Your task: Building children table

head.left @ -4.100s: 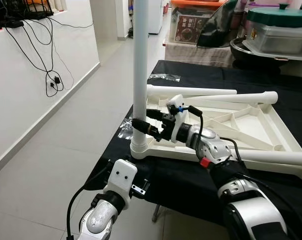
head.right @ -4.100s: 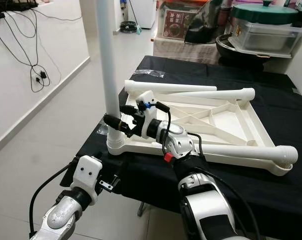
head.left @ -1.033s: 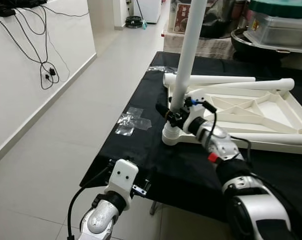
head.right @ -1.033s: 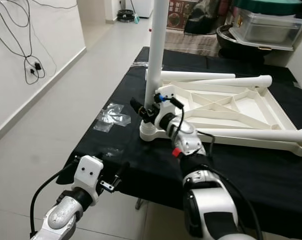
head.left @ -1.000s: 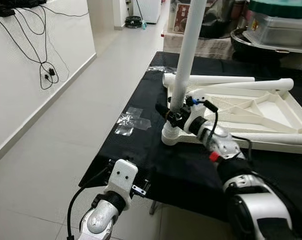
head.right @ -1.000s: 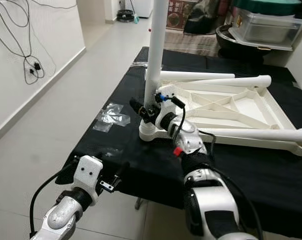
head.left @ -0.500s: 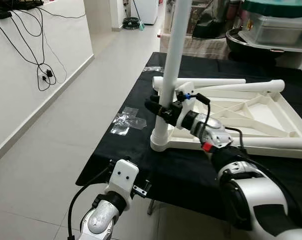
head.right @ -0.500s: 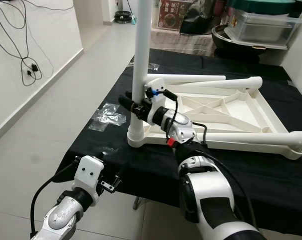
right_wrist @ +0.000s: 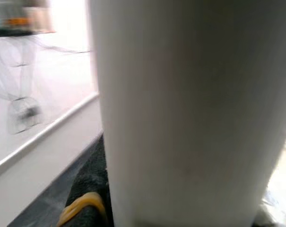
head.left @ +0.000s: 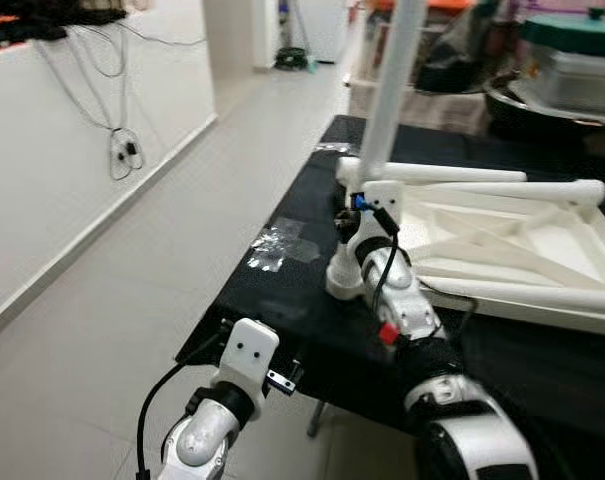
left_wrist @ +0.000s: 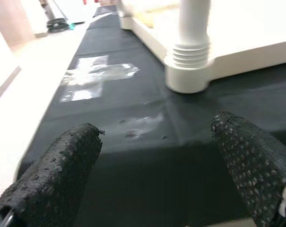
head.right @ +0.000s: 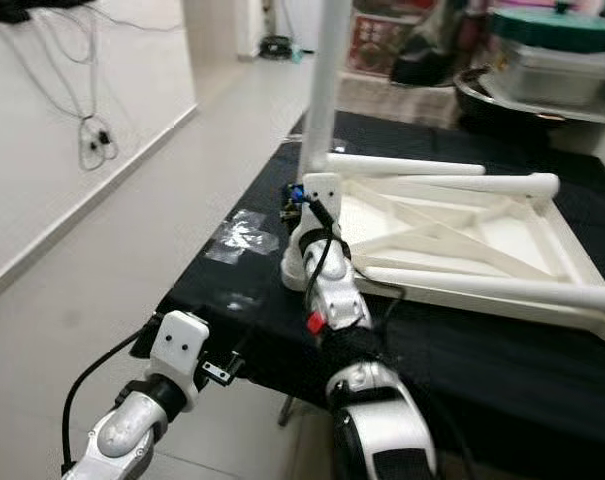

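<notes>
Head views, hidden: the right gripper's fingers are lying mostly behind its own white body, so I cannot tell how its jaws are standing; the upright white plastic table leg (head.left: 387,110) is running out of the top of the picture.
Head views, task thing: the leg is standing in the near left corner socket of the upturned white plastic tabletop (head.left: 502,250), which is lying on the black-covered worktop (head.left: 282,290).
Head views, room: crumpled clear plastic wrap (head.left: 279,245) is lying near the worktop's left edge; open grey tiled floor (head.left: 112,300) is spreading to the left.
Head views, pose: the right arm is reaching forward over the worktop to the leg's base; the left gripper (head.left: 282,378) is hanging low just off the near edge.
Left wrist view: its jaws are standing wide apart, holding nothing, facing the ribbed socket.
Right wrist view: the leg is sitting blurred and very close.
</notes>
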`<state>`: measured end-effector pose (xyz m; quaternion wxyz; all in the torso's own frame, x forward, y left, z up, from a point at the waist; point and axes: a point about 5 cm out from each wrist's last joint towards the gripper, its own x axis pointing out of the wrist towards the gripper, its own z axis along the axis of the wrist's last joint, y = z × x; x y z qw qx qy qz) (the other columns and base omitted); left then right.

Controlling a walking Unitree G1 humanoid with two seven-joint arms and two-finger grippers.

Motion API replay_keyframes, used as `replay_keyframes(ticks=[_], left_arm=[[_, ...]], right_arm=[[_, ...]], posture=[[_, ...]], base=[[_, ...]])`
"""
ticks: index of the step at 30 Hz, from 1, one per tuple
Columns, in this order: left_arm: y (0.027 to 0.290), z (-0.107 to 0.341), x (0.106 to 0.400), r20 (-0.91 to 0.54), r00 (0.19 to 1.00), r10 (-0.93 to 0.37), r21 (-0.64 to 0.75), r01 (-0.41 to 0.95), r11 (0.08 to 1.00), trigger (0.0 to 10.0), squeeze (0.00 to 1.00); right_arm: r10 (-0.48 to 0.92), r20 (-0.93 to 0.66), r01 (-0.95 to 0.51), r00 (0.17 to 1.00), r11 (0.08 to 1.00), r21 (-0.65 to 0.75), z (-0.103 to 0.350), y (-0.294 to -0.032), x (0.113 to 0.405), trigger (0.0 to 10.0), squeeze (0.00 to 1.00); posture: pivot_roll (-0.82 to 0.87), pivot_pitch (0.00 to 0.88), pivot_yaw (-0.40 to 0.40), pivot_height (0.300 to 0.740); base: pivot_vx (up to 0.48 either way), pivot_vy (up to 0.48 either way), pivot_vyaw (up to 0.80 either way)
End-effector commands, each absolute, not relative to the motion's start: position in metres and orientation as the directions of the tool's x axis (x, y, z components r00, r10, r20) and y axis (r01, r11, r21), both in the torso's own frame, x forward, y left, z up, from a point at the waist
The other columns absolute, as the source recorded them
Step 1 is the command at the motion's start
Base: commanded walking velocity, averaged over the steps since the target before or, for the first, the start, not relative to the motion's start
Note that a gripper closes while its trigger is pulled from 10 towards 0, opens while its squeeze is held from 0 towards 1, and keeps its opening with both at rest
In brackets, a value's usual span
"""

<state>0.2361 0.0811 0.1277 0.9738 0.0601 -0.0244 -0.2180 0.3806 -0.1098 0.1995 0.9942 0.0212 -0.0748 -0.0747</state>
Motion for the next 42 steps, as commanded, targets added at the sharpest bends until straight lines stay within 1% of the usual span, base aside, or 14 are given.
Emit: replay_keyframes(ticks=[1, 4, 5, 12, 13, 18, 19, 20, 24, 25, 26, 27, 36, 42], left_arm=[[0.079, 0.125, 0.236, 0.007, 0.9, -0.436, 0.12, 0.432, 0.894, 10.0, 0.0], [0.079, 0.125, 0.236, 0.007, 0.9, -0.435, 0.119, 0.431, 0.894, 10.0, 0.0], [0.079, 0.125, 0.236, 0.008, 0.901, -0.434, 0.118, 0.43, 0.895, 10.0, 0.0], [0.079, 0.125, 0.237, 0.007, 0.9, -0.436, 0.112, 0.433, 0.895, 10.0, 0.0], [0.079, 0.125, 0.237, 0.007, 0.9, -0.436, 0.112, 0.433, 0.894, 10.0, 0.0], [0.079, 0.126, 0.237, 0.008, 0.901, -0.435, 0.112, 0.431, 0.895, 10.0, 0.0], [0.079, 0.125, 0.237, 0.008, 0.901, -0.434, 0.111, 0.43, 0.896, 10.0, 0.0], [0.079, 0.125, 0.237, 0.007, 0.901, -0.433, 0.111, 0.43, 0.896, 10.0, 0.0], [0.079, 0.126, 0.237, 0.008, 0.902, -0.432, 0.111, 0.429, 0.897, 10.0, 0.0], [0.079, 0.126, 0.237, 0.008, 0.902, -0.433, 0.113, 0.429, 0.896, 10.0, 0.0], [0.079, 0.126, 0.237, 0.008, 0.902, -0.433, 0.113, 0.429, 0.896, 10.0, 0.0], [0.079, 0.125, 0.236, 0.006, 0.902, -0.432, 0.113, 0.429, 0.896, 10.0, 0.0], [0.079, 0.124, 0.235, 0.005, 0.901, -0.433, 0.114, 0.43, 0.896, 10.0, 0.0], [0.079, 0.122, 0.234, 0.002, 0.901, -0.435, 0.117, 0.431, 0.895, 10.0, 0.0]], right_arm=[[-0.295, 0.043, 0.291, 0.955, 0.954, 0.067, 0.178, -0.12, 0.375, 0.0, 0.0], [-0.264, 0.016, 0.261, 0.964, 0.959, 0.11, 0.174, -0.107, 0.375, 0.0, 0.0], [-0.214, 0.034, 0.208, 0.976, 0.971, 0.119, 0.176, -0.101, 0.376, 10.0, 0.0], [-0.128, 0.141, 0.113, 0.982, 0.988, 0.105, 0.193, -0.098, 0.376, 10.0, 0.0], [-0.106, 0.197, 0.091, 0.975, 0.993, 0.081, 0.202, -0.102, 0.378, 10.0, 1.0], [0.032, 0.255, -0.052, 0.967, 0.996, 0.075, 0.221, -0.112, 0.389, 10.0, 1.0], [0.061, 0.271, -0.068, 0.961, 0.998, 0.017, 0.227, -0.122, 0.395, 10.0, 1.0], [0.151, 0.253, -0.16, 0.956, 0.987, 0.017, 0.229, -0.125, 0.399, 10.0, 0.0], [0.335, 0.218, -0.355, 0.917, 0.933, 0.059, 0.229, -0.124, 0.402, 10.0, 0.0], [0.497, 0.16, -0.509, 0.853, 0.86, 0.045, 0.224, -0.12, 0.401, 10.0, 0.0], [0.549, 0.141, -0.56, 0.824, 0.827, 0.05, 0.222, -0.119, 0.4, 10.0, 0.0], [0.671, 0.117, -0.681, 0.732, 0.726, 0.095, 0.217, -0.115, 0.395, 10.0, 0.0], [0.757, 0.105, -0.763, 0.645, 0.63, 0.144, 0.212, -0.108, 0.391, 10.0, 0.0], [0.865, 0.077, -0.866, 0.495, 0.483, 0.131, 0.206, -0.088, 0.386, 10.0, 0.0]], posture=[[0.06, 0.069, -0.067, 0.74], [0.07, 0.068, -0.07, 0.74], [0.07, 0.07, -0.071, 0.74], [0.06, 0.076, -0.067, 0.74], [0.06, 0.078, -0.066, 0.74], [0.06, 0.081, -0.068, 0.74], [0.06, 0.079, -0.068, 0.74], [0.06, 0.081, -0.071, 0.74], [0.06, 0.081, -0.071, 0.74], [0.06, 0.076, -0.07, 0.74], [0.06, 0.076, -0.07, 0.74], [0.07, 0.071, -0.071, 0.74], [0.07, 0.063, -0.073, 0.74], [0.08, 0.045, -0.067, 0.74]], base=[[0.0, 0.0, 0.0], [0.0, 0.0, 0.0], [0.0, 0.0, 0.0], [0.0, 0.0, 0.0], [0.0, 0.0, 0.0], [0.0, 0.0, 0.0], [0.0, 0.0, 0.0], [0.0, 0.0, 0.0], [0.0, 0.0, 0.0], [0.0, 0.0, 0.0], [0.0, 0.0, 0.0], [0.0, 0.0, 0.0], [0.0, 0.0, 0.0], [0.0, 0.0, 0.0]])
